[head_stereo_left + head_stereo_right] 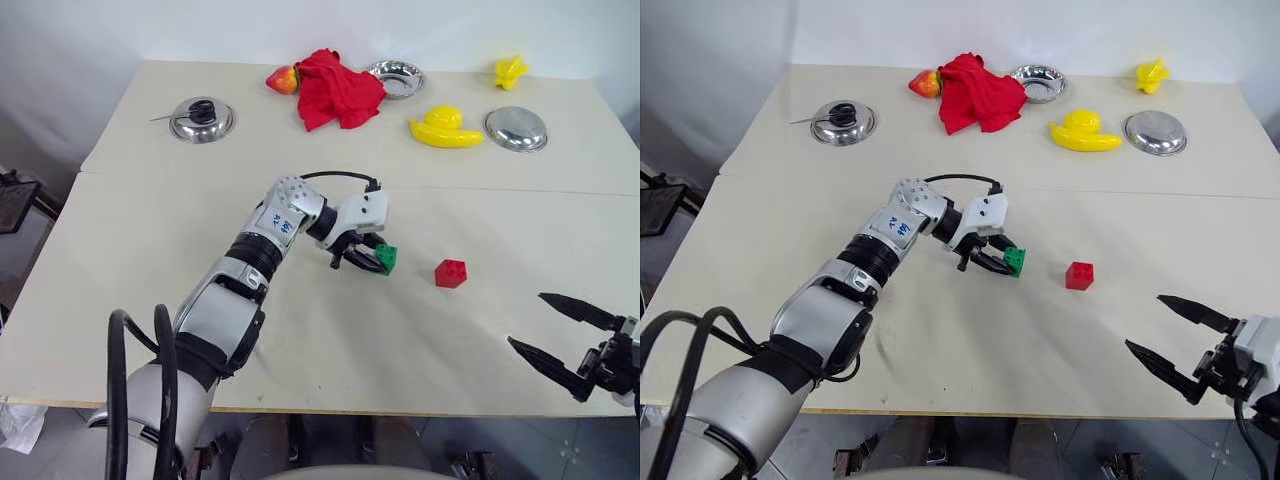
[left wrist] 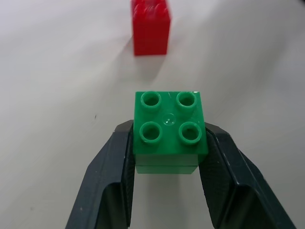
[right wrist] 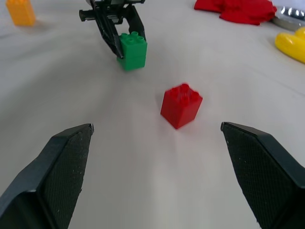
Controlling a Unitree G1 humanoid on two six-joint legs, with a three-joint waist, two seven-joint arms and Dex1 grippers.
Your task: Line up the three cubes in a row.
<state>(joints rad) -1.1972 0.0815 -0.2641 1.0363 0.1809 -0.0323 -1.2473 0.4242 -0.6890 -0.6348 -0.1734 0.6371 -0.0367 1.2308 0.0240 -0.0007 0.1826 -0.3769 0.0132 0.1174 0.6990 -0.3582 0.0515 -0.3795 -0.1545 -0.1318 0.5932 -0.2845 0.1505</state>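
- The green cube sits near the middle of the tabletop, grasped between the fingers of the left gripper, one black finger on each side.
- The left wrist view shows its four studs facing up and the red cube just beyond it.
- The red cube lies on bare tabletop at 3 o'clock from the green one, close but apart.
- The orange-yellow cube shows in the right wrist view, past the left gripper, well apart from the other two.
- The right gripper hovers at 5 o'clock from the red cube near the front edge, its fingers spread wide and empty.
- Open tabletop surrounds both cubes; the yellow fruit, red cloth and metal bowls stay along the far edge.
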